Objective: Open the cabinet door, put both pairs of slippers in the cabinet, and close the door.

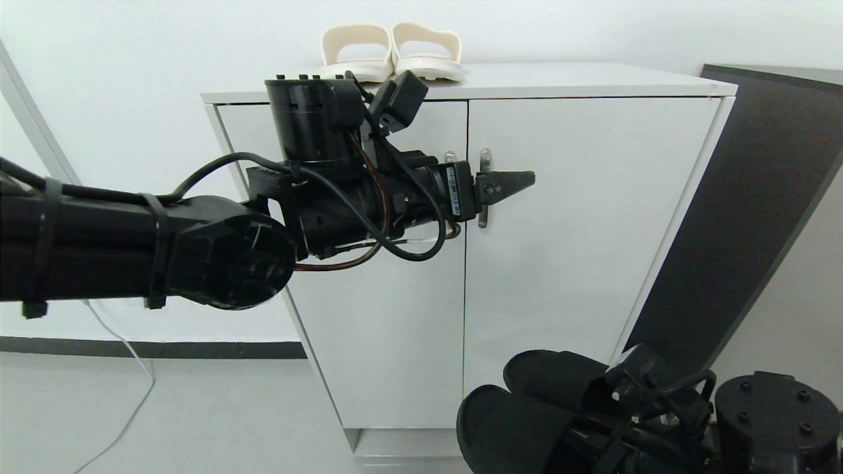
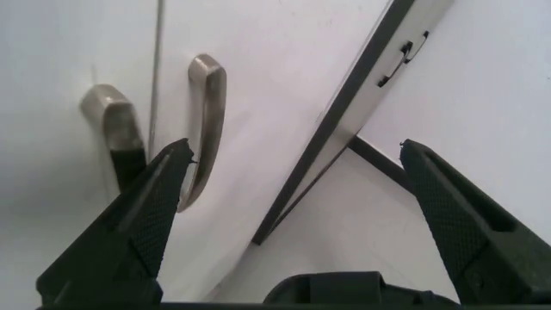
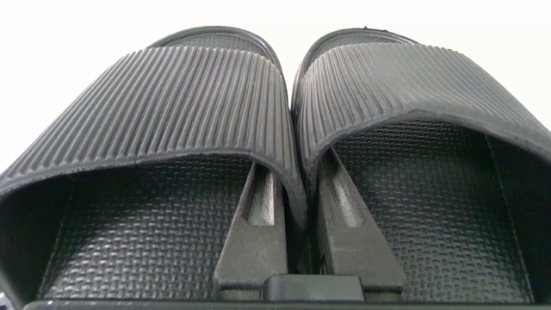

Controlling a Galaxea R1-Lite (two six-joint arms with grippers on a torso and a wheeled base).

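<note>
A white cabinet (image 1: 593, 82), shut, stands on the pale floor (image 1: 217, 408) against the wall (image 1: 132, 66). On its flat top, left of the middle and toward the wall, a pair of cream slippers (image 1: 392, 54) lies side by side, touching. A thin cable (image 1: 125, 421) trails over the floor to the cabinet's left.

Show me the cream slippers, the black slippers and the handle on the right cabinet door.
cream slippers (image 1: 356, 41): head view, strap of one slipper.
black slippers (image 3: 198, 95): right wrist view, ribbed strap of one slipper.
right door handle (image 2: 209, 112): left wrist view, middle of its metal bar.
</note>
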